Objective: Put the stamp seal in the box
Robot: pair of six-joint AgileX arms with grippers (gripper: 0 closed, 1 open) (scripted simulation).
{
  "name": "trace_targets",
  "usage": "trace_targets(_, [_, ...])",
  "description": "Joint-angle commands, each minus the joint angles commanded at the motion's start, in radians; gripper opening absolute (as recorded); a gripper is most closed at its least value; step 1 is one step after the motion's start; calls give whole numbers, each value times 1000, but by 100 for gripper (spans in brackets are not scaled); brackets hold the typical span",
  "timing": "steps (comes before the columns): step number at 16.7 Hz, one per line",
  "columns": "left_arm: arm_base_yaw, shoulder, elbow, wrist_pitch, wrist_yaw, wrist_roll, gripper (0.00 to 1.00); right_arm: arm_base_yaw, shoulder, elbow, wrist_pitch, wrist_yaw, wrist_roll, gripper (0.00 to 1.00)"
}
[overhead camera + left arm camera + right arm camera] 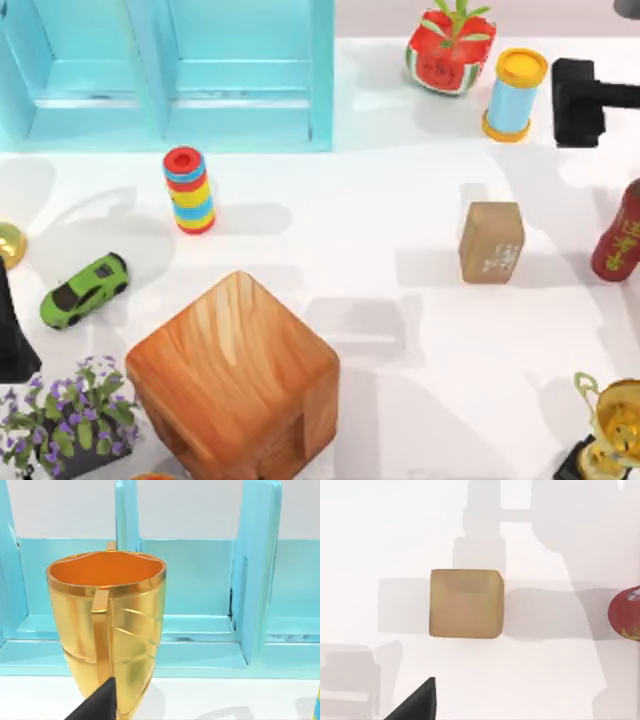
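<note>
The stamp seal (491, 241) is a small tan block with whitish marks on one face, standing upright on the white table right of centre. The right wrist view looks straight down on the stamp seal (466, 604). My right gripper (577, 100) hangs above the seal and apart from it. One dark finger (420, 705) shows, with nothing held. The box (322, 90) is a light blue open case at the back left. My left gripper (10, 340) is parked at the left edge, facing a gold cup (107, 630) with the box (255, 580) behind it.
A large glossy wooden cube (235, 380) fills the front middle. A striped ring stack (189, 190) and a green car (85, 290) lie left. A watermelon pot (450, 45), a blue cylinder (515, 95), a red can (620, 235) and a trophy (610, 430) line the right. Purple flowers (70, 415) sit front left.
</note>
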Motion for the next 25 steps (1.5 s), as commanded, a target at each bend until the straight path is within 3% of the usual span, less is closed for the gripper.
trace_targets(5, [0, 0, 0, 0, 0, 0, 100, 71, 426, 386, -259, 0, 75, 100])
trace_targets(10, [0, 0, 0, 0, 0, 0, 100, 106, 616, 559, -384, -1, 111, 100])
trace_targets(17, [0, 0, 0, 0, 0, 0, 100, 103, 624, 546, -371, -1, 110, 100])
trace_targets(25, [0, 0, 0, 0, 0, 0, 100, 114, 675, 277, -47, 0, 119, 100])
